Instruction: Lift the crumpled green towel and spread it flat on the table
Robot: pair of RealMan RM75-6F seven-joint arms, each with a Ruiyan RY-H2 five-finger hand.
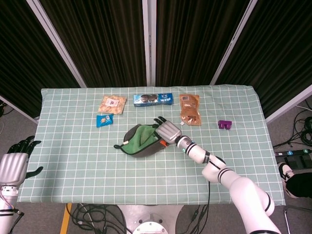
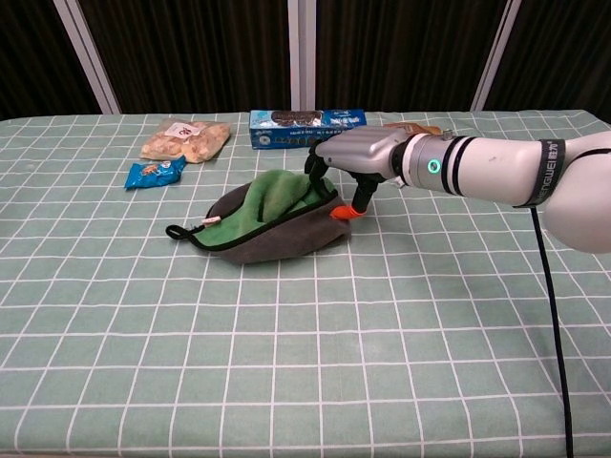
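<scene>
The crumpled green towel (image 1: 139, 140) with a grey underside lies in a heap at the middle of the table (image 1: 73, 161); in the chest view the towel (image 2: 267, 225) shows a black loop at its left end. My right hand (image 1: 166, 131) is at the towel's right edge. In the chest view the right hand (image 2: 361, 160) has its dark fingers dug into the green fold and its orange-tipped thumb under the grey edge, pinching the cloth. My left hand (image 1: 13, 165) hangs off the table's near left corner, fingers spread, holding nothing.
Along the far side lie a snack bag (image 1: 112, 104), a small blue packet (image 1: 104, 120), a blue cookie box (image 1: 154, 99) and a brown pouch (image 1: 189, 109). A purple object (image 1: 224, 125) sits to the right.
</scene>
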